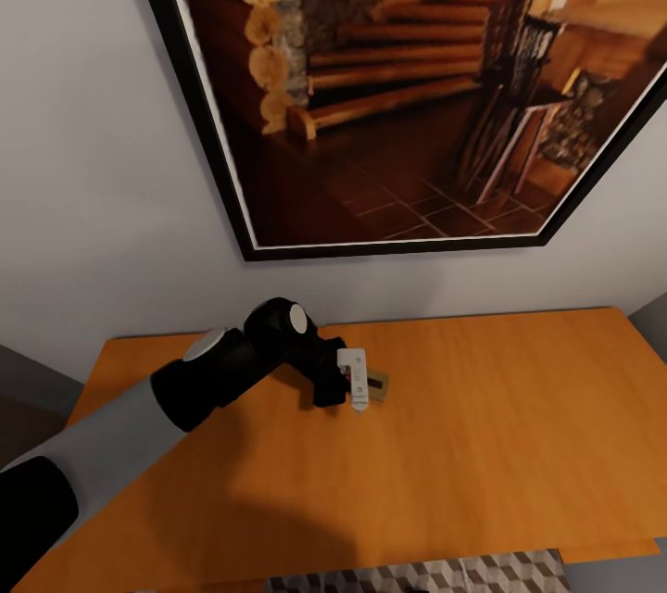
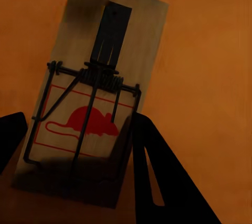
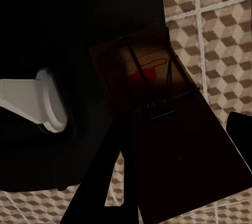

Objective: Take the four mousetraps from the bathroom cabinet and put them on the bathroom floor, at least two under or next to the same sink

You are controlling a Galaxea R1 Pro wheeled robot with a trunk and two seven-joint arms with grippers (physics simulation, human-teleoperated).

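mousetrap (image 1: 376, 383) mostly hidden behind left tool (image 1: 359, 386), cabinet (image 1: 519, 426) edges cropped

Pale grey wall (image 1: 83, 157), large black-framed picture (image 1: 389, 83) of a log-cabin staircase hanging at far centre and right.

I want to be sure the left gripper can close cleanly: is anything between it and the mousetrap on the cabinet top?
Nothing visible. The left gripper is right over the mousetrap, which lies flat on the bare cabinet top, a dark finger on either side.
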